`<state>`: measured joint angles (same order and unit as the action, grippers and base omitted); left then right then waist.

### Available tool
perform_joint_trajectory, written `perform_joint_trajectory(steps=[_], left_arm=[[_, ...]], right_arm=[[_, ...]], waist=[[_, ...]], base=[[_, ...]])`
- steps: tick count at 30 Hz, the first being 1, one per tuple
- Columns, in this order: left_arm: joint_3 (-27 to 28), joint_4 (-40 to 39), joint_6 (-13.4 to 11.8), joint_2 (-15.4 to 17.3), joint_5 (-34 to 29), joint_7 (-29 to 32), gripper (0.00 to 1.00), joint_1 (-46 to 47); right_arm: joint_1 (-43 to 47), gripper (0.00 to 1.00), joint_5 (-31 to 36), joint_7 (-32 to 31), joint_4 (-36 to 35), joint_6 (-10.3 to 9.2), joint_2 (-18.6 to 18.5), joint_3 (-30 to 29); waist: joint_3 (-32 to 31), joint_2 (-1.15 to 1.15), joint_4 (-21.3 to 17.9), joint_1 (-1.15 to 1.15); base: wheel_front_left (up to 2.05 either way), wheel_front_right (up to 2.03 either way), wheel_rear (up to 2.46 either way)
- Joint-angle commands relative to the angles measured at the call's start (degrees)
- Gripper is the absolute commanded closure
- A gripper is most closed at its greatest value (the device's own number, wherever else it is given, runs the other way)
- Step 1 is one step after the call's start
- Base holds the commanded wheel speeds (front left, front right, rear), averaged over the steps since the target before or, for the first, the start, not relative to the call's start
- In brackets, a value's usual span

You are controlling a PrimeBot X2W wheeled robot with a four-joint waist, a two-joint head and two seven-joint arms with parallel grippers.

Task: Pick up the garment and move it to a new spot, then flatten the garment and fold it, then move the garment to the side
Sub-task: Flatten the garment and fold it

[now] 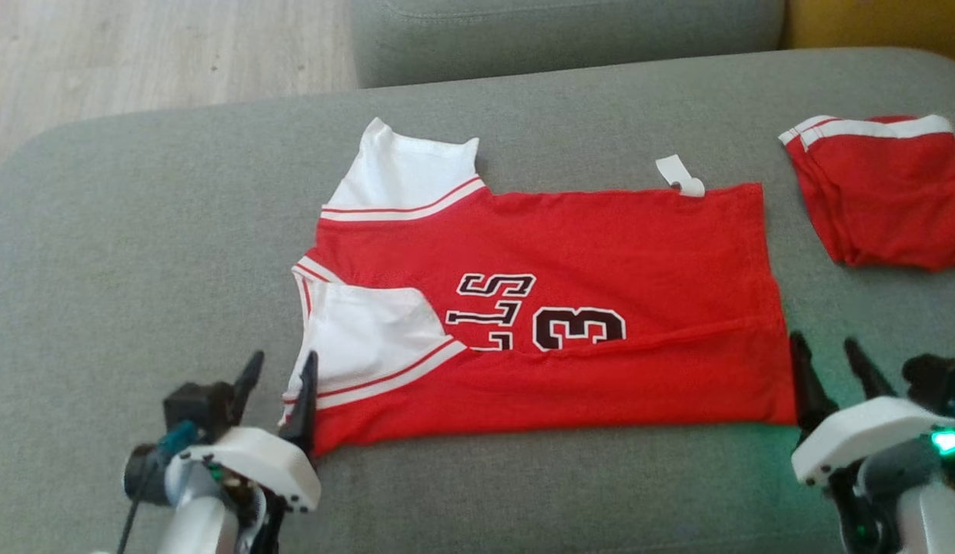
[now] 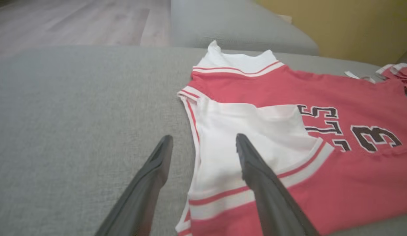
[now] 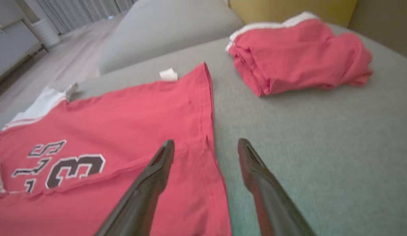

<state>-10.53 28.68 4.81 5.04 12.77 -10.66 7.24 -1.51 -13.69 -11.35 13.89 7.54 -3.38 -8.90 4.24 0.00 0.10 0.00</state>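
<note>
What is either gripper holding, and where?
Nothing: the left gripper and right gripper are open, each over an edge of the jersey.

grey sofa cushion [image 1: 138, 254], pale wood floor [image 1: 138, 54], yellow wall [image 2: 337, 26]

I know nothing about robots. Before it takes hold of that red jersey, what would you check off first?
1. Left gripper open: ok, its fingers sit either side of the jersey's sleeve-end edge.
2. Right gripper open: ok, its fingers sit either side of the hem edge.
3. Jersey lying flat: ok, near long side folded over, one long crease.
4. Folded red shorts clear of the jersey: ok, bare cushion between them.
5. Fingertips touching the cloth: cannot tell.
</note>
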Motion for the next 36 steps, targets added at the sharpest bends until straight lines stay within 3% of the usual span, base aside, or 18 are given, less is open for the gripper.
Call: perform_joint_trajectory(steps=[1, 9, 14, 19, 24, 27, 33, 36], left_arm=[[2.7, -3.3, -0.9, 0.9, 0.5, -1.8, 0.0, 3.4], [4.7, -9.4, -0.2, 2.7, 1.3, -3.7, 0.0, 9.8], [2.8, -9.2, 1.5, 5.7, 1.8, 0.4, 0.0, 17.5], [-5.7, -6.2, 2.6, 12.0, 6.0, 11.0, 0.0, 29.9], [-15.1, -1.0, 2.7, 20.1, 13.6, 19.0, 0.0, 42.0], [-20.1, 2.1, 2.7, 23.3, 18.1, 23.4, 0.0, 47.7], [-29.6, 8.0, 2.7, 29.0, 23.5, 26.6, 0.0, 57.6], [-32.0, 10.6, 2.7, 30.1, 25.3, 26.4, 0.0, 61.0]], right_arm=[[-2.7, 0.0, -0.7, 2.6, -4.0, -0.05, 0.0, 1.4], [-7.0, 0.0, -0.4, 8.7, -8.4, -0.05, 0.4, 1.2], [-10.6, 0.0, 0.3, 8.7, -9.4, -0.05, 0.5, 2.6], [-16.3, 0.0, 2.0, 7.2, -9.9, -0.05, -0.5, 6.6], [-22.7, 0.0, 1.6, 6.2, -10.2, -0.05, -2.1, 9.8], [-25.8, 0.0, 1.4, 6.1, -9.7, -0.05, -3.2, 10.3], [-30.1, 0.0, 1.0, 7.0, -8.7, -0.05, -4.0, 11.7], [-31.0, 0.0, 0.9, 7.5, -8.3, -0.05, -4.3, 12.0]], waist=[[0.8, 0.0, -0.7, 0.0], [4.8, 0.0, -2.6, 0.0], [8.3, 0.0, -3.8, 0.0], [13.3, 0.0, -6.0, 0.0], [18.2, 0.0, -8.7, 0.0], [20.8, 0.0, -10.0, 0.0], [25.6, 0.0, -12.8, 0.0], [27.1, 0.0, -13.5, 0.0]], base=[[0.0, 0.0, 0.0], [0.0, 0.0, 0.0], [0.0, 0.0, 0.0], [0.0, 0.0, 0.0], [0.0, 0.0, 0.0], [0.0, 0.0, 0.0], [0.0, 0.0, 0.0], [0.0, 0.0, 0.0]])
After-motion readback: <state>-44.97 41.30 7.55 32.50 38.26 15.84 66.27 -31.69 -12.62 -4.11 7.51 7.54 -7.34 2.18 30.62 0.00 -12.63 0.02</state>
